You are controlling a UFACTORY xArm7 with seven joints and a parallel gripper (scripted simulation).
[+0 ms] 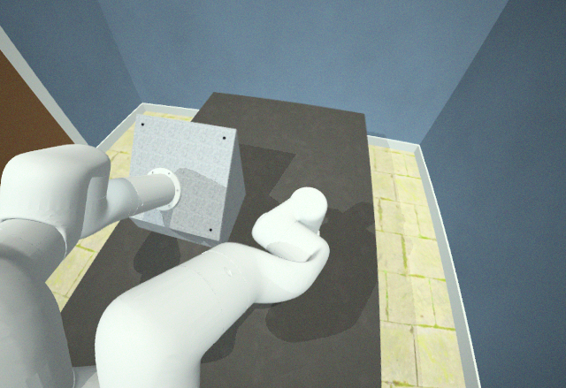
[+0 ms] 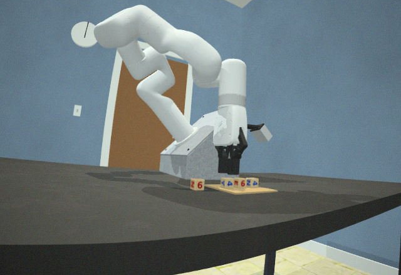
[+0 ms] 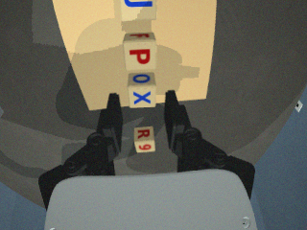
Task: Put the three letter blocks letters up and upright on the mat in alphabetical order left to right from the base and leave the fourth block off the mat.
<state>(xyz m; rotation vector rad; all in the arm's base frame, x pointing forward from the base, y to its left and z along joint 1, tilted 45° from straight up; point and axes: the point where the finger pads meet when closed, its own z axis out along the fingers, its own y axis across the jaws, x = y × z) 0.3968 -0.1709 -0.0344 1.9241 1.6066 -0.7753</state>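
My gripper (image 2: 228, 172) (image 3: 142, 104) is open and empty, raised above the blocks; the arm hides it in the top view. The X block (image 2: 227, 182) (image 3: 142, 98) stands below the fingers at one end of the wooden mat (image 2: 265, 190) (image 3: 192, 34), very close to its edge. The P block (image 2: 239, 183) (image 3: 139, 57) is in the middle, close to X. The U block (image 2: 252, 182) (image 3: 138, 13) is beyond it, cut off in the wrist view. P reads upright in that view. The fourth block (image 2: 197, 184) (image 3: 144, 145), with 9 on top, is off the mat.
The dark table (image 1: 292, 123) (image 2: 81, 213) carries the mat and the grey robot base (image 1: 182, 155) (image 2: 200, 158). The fourth block stands beyond the mat's X end. In the top view the arm hides the blocks and mat.
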